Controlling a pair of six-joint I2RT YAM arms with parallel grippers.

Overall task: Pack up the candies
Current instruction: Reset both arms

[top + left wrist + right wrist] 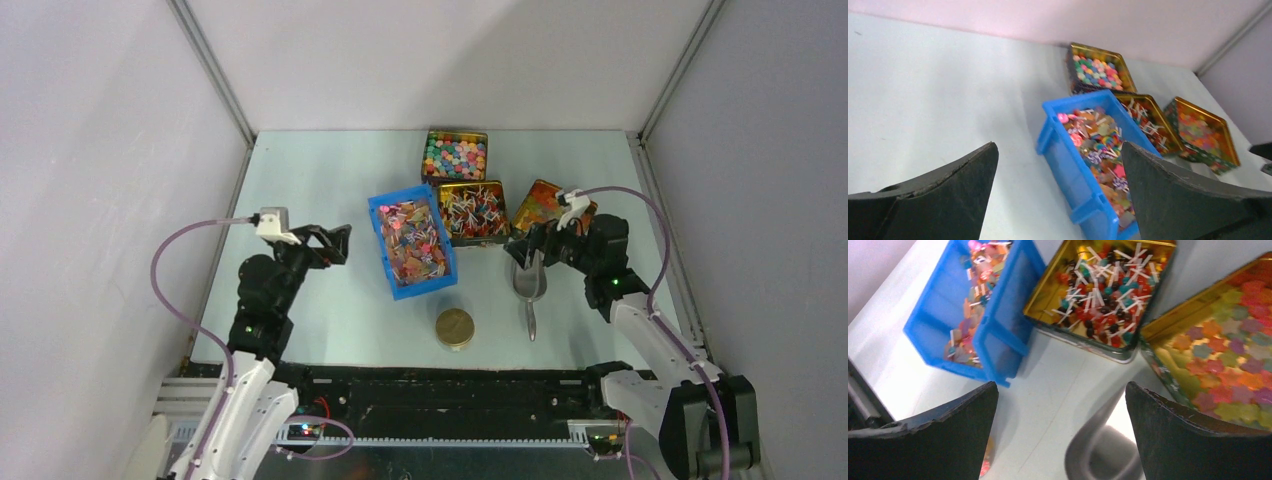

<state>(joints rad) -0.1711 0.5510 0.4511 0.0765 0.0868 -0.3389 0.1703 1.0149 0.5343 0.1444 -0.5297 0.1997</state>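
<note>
Found candies (413,240) heaped in blue bin (425,287) at centre of table (330,320), just beside gold tin (442,215) of stick sweets. Noted left gripper (343,244) left of bin, jaws spread wide, empty. Noted right gripper (527,258) above metal scoop (528,285), jaws equally wide, gripping nothing.

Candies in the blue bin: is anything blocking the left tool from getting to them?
Nothing visible does. The left tool hangs open to the left of the blue bin, with only bare table between them. The candies lie uncovered in the open-topped bin, so only its blue wall would need clearing from above.
</note>
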